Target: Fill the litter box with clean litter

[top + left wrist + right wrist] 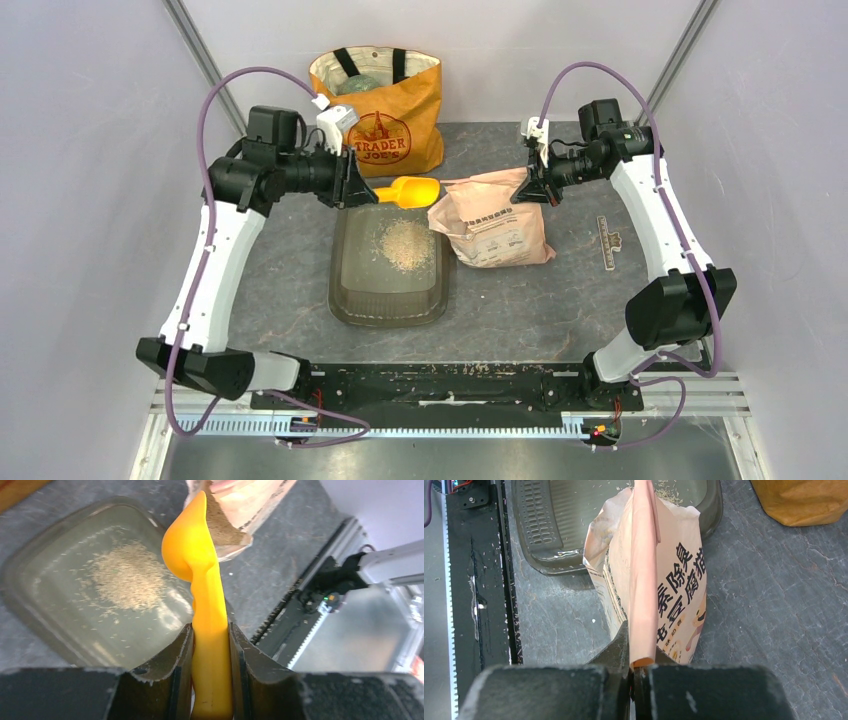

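Two arms reach inward over a dark grey, slate-textured table (540, 300) closed in by pale lavender-white walls (90, 150), with a black base plate (450, 385) running along the near edge, speckled with stray grains in the right wrist view. At the middle of the table, between the arms, sits the litter box (390, 318), a shallow, smoky olive-grey translucent tray with rounded corners, a flared rim and a ribbed panel at its near end. The clean litter (405, 243) forms one small, loose, pale beige heap on the far half of the tray floor, with single grains scattered around it and the plastic showing through elsewhere. Just behind the tray stands an orange Trader Joe's tote bag (385, 110). The left gripper (368, 190) has its jaws clamped on the handle of an orange plastic scoop (410, 191), held above the tray's far right corner with its bowl toward the mouth of a crinkled pinkish-tan litter bag (492, 225); tan granules show beside the bowl, but whether they lie in the scoop or in the bag cannot be told. The bag rests on the table just right of the tray, touching its rim, and the right gripper (528, 188) has its jaws pinched together on a fold of the bag's upper edge.
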`<state>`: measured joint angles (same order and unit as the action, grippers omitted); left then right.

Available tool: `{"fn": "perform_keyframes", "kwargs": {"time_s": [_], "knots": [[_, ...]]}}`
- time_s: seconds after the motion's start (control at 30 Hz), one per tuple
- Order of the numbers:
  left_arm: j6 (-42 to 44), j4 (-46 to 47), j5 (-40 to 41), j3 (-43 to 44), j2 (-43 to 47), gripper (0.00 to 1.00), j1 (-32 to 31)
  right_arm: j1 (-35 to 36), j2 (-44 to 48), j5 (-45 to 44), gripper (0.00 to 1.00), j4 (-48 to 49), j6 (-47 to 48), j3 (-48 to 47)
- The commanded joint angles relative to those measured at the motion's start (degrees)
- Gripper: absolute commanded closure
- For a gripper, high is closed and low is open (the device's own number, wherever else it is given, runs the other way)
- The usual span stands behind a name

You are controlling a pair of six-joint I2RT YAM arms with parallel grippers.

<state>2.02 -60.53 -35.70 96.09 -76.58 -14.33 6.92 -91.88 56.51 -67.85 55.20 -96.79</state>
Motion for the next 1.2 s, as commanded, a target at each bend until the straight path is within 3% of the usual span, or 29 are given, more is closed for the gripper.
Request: {"fn": "perform_keyframes", "kwargs": {"time_s": [0.0, 0.2, 0.43, 0.67, 1.07, 1.17], "knots": [[-5.18, 0.01, -10.44, 1.64, -3.94, 0.98, 0.18, 0.43, 4.38, 6.61, 1.00, 3.05, 1.00, -2.86], [-6.63, 0.97, -11.21, 1.45, -8.10, 0.98, -0.97, 0.42, 4.77, 6.57, 1.00, 2.81, 1.87, -2.44], [-12.41, 2.80, -4.71, 3.49, -17.38, 0.98, -2.28, 0.43, 5.68, 4.84, 1.00, 1.99, 4.95, -0.50], [-16.42, 1.20, -0.55, 13.11, -28.87, 0.98, -8.15, 0.44, 4.69, 3.99, 1.00, 1.48, 7.56, -0.73], [-24.00, -0.85, 11.77, 14.47, -39.46, 0.98, -15.25, 0.45, 2.32, 3.37, 1.00, 1.24, 9.20, -1.56], [-24.72, -0.29, 11.09, 14.30, -42.40, 0.98, -16.80, 0.46, 2.14, 3.61, 1.00, 2.08, 8.26, -1.24]]}}
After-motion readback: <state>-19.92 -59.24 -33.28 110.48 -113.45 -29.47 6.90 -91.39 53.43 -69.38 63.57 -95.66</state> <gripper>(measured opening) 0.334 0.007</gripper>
